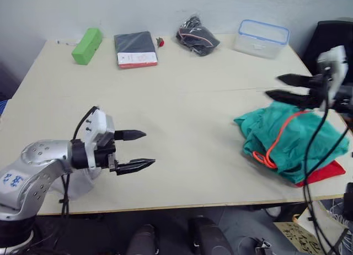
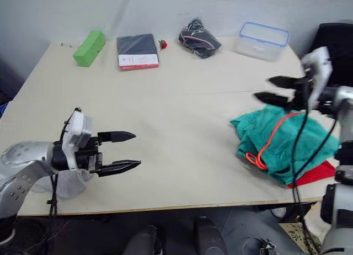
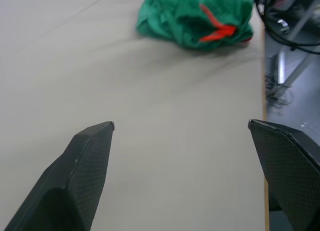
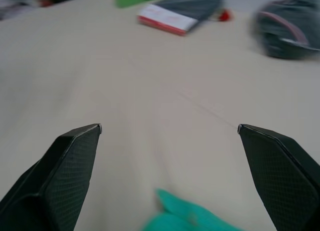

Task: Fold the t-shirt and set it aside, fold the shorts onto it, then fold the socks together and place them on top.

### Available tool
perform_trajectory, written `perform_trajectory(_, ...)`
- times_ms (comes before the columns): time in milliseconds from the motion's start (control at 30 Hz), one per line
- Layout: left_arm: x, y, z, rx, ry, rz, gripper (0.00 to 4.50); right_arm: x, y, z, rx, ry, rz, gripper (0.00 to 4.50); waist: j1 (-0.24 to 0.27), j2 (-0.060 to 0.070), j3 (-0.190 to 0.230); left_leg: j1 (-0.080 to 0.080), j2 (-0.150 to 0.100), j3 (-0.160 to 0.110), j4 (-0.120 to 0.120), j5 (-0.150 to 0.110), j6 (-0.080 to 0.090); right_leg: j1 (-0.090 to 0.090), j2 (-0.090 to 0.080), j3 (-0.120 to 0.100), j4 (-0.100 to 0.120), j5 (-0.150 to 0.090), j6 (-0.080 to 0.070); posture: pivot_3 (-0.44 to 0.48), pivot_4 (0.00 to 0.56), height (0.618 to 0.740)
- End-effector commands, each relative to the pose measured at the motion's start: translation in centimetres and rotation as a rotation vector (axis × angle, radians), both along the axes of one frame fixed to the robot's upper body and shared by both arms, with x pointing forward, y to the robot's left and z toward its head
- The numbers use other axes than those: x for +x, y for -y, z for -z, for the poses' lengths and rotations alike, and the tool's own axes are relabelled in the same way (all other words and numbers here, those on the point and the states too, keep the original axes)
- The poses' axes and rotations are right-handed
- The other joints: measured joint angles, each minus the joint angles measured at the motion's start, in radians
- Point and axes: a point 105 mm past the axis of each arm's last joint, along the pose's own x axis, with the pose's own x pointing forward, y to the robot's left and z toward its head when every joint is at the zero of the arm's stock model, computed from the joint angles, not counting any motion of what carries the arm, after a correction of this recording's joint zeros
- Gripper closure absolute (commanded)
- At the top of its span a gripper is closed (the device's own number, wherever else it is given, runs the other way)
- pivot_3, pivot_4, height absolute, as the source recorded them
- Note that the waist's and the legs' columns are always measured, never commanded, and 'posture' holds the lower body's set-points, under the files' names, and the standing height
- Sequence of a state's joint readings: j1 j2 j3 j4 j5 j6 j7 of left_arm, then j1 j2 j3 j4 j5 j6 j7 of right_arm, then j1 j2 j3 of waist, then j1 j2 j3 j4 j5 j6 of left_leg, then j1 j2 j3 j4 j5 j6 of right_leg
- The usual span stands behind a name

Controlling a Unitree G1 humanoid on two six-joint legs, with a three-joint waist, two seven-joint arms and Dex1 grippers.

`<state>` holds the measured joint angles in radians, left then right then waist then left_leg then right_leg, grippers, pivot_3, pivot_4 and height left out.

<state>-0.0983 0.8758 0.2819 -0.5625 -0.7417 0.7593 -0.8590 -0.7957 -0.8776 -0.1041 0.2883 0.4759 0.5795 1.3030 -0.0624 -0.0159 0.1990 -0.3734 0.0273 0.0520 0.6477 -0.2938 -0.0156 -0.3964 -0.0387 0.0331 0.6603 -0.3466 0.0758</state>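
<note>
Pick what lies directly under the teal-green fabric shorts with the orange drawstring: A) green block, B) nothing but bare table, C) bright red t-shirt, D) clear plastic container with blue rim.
C: a red edge of the bright red t-shirt pokes out beneath the teal-green fabric shorts.

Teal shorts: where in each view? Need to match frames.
Left eye: the shorts lie right of centre, over the t-shirt.
Right eye: same spot.
Left wrist: far, beyond the open fingers.
Right wrist: a corner between the fingers.
Shared landmark: the orange drawstring.
</note>
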Motion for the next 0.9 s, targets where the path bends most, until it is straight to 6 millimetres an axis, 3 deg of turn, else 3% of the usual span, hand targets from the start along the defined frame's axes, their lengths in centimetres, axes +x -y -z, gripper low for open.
perform_trajectory(33,-1.1,-1.1,-0.8,0.044,0.071,-0.074,0.00,-1.8,-3.0,-1.0,-0.043,0.050,-0.141,0.04,0.011,0.000,0.000,-0.001,0.000,0.000,0.000,-0.002,0.002,0.000,-0.001,0.000,-0.001,0.000,0.000,0.000,0.150,0.740)
perform_trajectory(67,-1.5,-1.3,-0.8,0.042,0.071,-0.091,0.00,-1.4,-3.0,-0.7,-0.066,0.049,-0.119,0.04,0.015,0.000,0.000,-0.002,-0.001,-0.001,0.001,-0.005,0.007,0.000,-0.002,-0.001,-0.001,0.000,0.000,0.000,0.150,0.740)
perform_trajectory(167,-2.2,-1.7,-0.9,0.033,0.070,-0.130,0.00,0.8,-0.6,-0.2,-0.102,0.046,0.026,0.04,0.027,-0.001,0.000,-0.002,-0.003,-0.001,0.003,-0.008,0.011,0.001,-0.006,-0.002,-0.004,0.000,0.000,0.000,0.150,0.740)
perform_trajectory(267,-2.7,-2.0,-1.0,0.025,0.064,-0.161,0.00,0.2,0.0,-1.0,-0.043,0.021,-0.014,0.04,0.035,-0.001,0.000,-0.002,-0.006,-0.001,0.003,-0.009,0.013,0.002,-0.010,-0.002,-0.007,0.001,0.001,0.000,0.150,0.740)
perform_trajectory(433,-2.6,-3.6,0.2,0.090,0.056,-0.266,0.00,-3.2,-3.0,-2.6,-0.008,0.055,-0.255,0.04,0.024,0.000,0.000,-0.002,-0.005,0.000,-0.001,-0.009,0.012,0.001,-0.009,-0.002,-0.006,0.000,0.000,0.000,0.150,0.740)
perform_trajectory(600,-3.6,-8.4,3.5,0.327,0.061,-0.534,0.00,-7.8,-7.5,-1.1,-0.057,0.079,-0.532,0.04,0.009,0.000,0.000,-0.002,0.000,0.000,-0.001,-0.010,0.010,0.000,-0.003,-0.003,-0.006,-0.001,-0.002,0.000,0.150,0.740)
perform_trajectory(767,-5.2,-11.4,4.8,0.439,0.097,-0.722,0.00,-9.3,-9.6,-0.1,-0.056,0.082,-0.613,0.04,0.009,-0.001,0.001,-0.002,-0.001,0.000,0.000,-0.011,0.010,0.001,-0.004,-0.003,-0.007,-0.001,-0.002,0.000,0.150,0.740)
perform_trajectory(900,-5.1,-11.8,5.1,0.457,0.110,-0.749,0.00,-9.5,-9.9,0.2,-0.050,0.075,-0.619,0.04,0.021,-0.005,-0.001,0.000,-0.001,-0.001,0.001,-0.010,0.011,0.003,-0.006,-0.003,-0.007,-0.001,-0.002,0.000,0.150,0.740)
